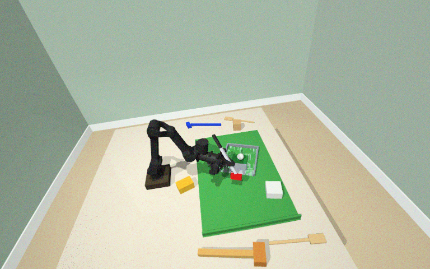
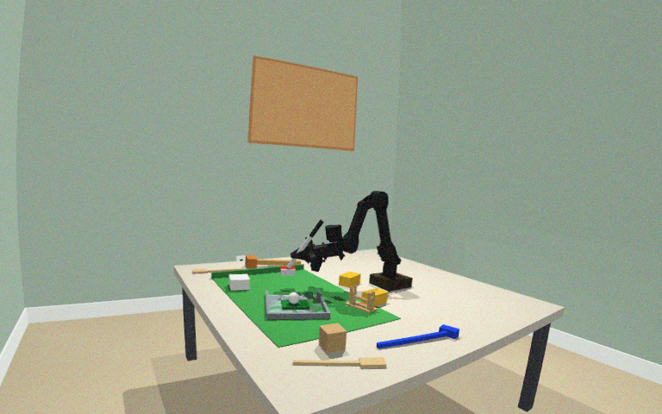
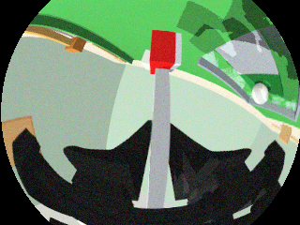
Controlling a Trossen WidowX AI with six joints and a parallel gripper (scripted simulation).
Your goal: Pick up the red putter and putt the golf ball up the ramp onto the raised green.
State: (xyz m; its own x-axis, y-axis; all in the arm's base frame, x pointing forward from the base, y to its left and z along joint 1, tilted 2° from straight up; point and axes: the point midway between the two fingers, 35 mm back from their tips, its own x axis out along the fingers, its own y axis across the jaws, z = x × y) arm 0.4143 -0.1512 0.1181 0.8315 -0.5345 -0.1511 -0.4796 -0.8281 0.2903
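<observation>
My gripper (image 1: 232, 163) (image 2: 296, 255) (image 3: 157, 124) is shut on the shaft of the red putter (image 1: 235, 176) (image 2: 287, 268) (image 3: 163, 47). The shaft leans, its black grip end up; the red head is low over the green mat (image 1: 228, 205) (image 2: 288, 336), outside the grey-walled frame (image 1: 256, 161) (image 2: 297, 316), on its ramp side. The white golf ball (image 1: 240, 156) (image 2: 293, 297) (image 3: 260, 94) is on the dark raised green (image 1: 245, 160) (image 2: 296, 305) inside the frame, apart from the putter. The grey ramp (image 1: 240, 168) (image 3: 250, 61) lies between them. One still moment does not show whether the ball rolls.
A white block (image 1: 274, 189) (image 2: 239, 282) stands on the mat. Yellow blocks (image 1: 185, 184) (image 2: 349, 279) and a wooden rack (image 2: 361, 304) are near the arm's base. A blue mallet (image 1: 205, 124) (image 2: 415, 339), a wooden cube (image 1: 237, 125) (image 2: 332, 338) and an orange mallet (image 1: 259, 253) (image 2: 251, 261) lie around the mat.
</observation>
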